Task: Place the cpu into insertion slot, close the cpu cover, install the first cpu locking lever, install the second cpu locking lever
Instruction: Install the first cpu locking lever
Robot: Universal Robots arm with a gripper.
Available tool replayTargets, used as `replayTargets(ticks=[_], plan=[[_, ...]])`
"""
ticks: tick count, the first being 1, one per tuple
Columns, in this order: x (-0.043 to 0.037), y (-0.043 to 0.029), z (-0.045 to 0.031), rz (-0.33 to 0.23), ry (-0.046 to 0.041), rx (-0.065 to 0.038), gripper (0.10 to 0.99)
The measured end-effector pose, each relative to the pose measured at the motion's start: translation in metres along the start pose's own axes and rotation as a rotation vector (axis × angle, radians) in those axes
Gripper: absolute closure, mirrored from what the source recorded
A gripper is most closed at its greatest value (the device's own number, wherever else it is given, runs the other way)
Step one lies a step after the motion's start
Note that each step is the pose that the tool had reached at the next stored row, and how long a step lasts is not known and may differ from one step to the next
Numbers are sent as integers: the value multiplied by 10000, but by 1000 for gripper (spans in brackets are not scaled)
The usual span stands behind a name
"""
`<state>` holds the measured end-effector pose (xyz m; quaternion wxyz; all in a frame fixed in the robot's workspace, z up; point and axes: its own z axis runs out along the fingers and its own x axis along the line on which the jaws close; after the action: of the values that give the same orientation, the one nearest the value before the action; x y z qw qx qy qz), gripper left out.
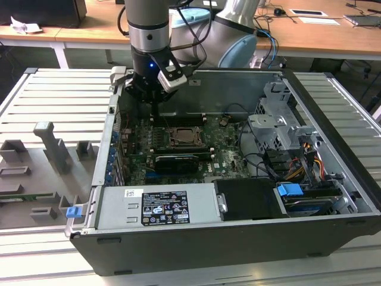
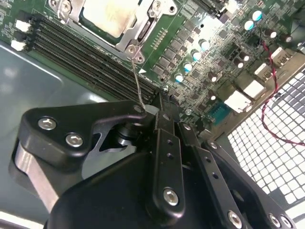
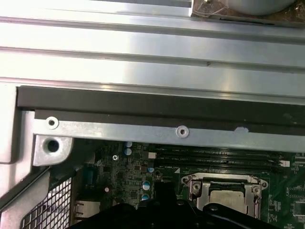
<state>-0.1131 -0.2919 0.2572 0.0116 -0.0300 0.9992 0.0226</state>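
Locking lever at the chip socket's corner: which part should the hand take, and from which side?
Take the thin wire lever at its free end, over the memory strips; the other end is pinned at the socket corner. Come down from above, where the hand hangs, since the strips lie right beneath it.

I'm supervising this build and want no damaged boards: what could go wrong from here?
The thin locking lever runs from a corner of the cpu cover to the tip of the tool; it may slip off and spring back. The memory strips lie right beside that path, so a slipping tool could scrape them.
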Motion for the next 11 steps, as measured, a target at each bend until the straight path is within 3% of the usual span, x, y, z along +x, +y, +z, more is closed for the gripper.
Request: replayTargets(ticks=[11], plan=[[-258,-15,10,174,16,2,980]])
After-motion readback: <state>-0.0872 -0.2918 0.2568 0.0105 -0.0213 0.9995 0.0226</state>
